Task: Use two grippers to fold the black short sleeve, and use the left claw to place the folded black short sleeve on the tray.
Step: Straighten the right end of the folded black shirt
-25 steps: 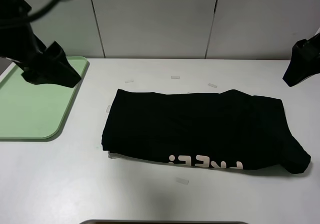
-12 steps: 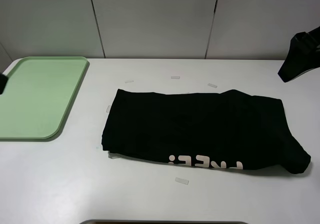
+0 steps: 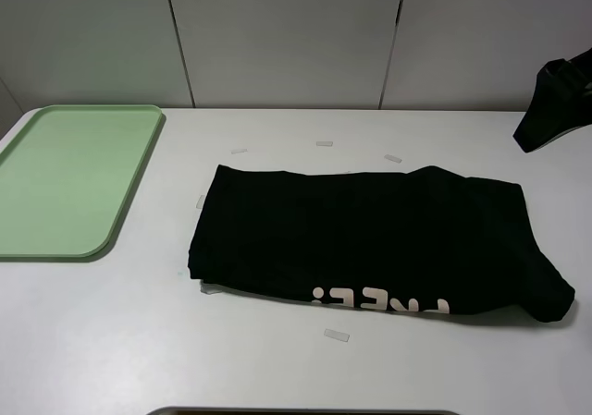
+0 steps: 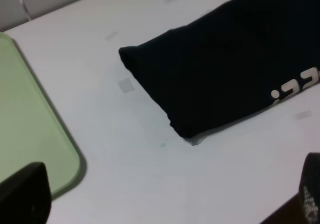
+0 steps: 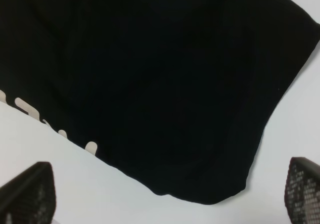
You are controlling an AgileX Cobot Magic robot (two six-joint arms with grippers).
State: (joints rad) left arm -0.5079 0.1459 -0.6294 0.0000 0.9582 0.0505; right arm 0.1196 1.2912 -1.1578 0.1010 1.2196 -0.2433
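White tabletop (image 3: 92,341) (panelled wall (image 3: 277,36) behind) carries black short sleeve (image 3: 370,239) and tray (image 3: 65,184).

Wide-open left hand (image 4: 166,193) and right hand (image 5: 166,190)

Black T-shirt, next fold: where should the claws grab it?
Left claw: the black T-shirt's end nearest the tray, from the tray side; right claw: the opposite end. It lies as a long flat band, so the ends likely fold together.

The tray (image 3: 65,184) ran past the left edge; the black short sleeve (image 3: 370,235) hid half its lettering (image 3: 381,301) under a fold.
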